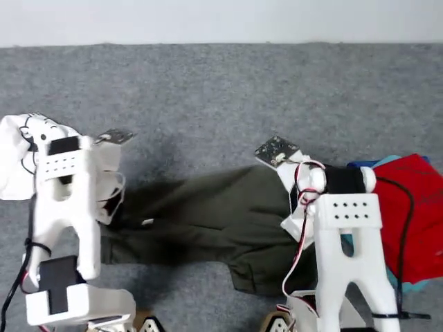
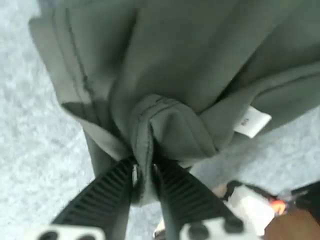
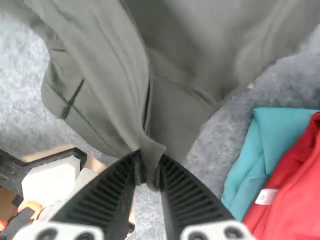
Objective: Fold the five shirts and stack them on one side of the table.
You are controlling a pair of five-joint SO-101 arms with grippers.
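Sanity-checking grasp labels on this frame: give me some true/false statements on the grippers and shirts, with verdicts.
1. The left gripper is shut on the olive shirt. True.
2. The right gripper is open above the cloth. False: it is shut on a fold of the olive shirt.
3. The red shirt lies on a teal shirt. True.
4. The white shirt is stacked on the red shirt. False: it lies at the opposite end of the table.

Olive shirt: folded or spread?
Partly folded: olive shirt lies bunched in a band, left gripper and right gripper each pinching a doubled edge.
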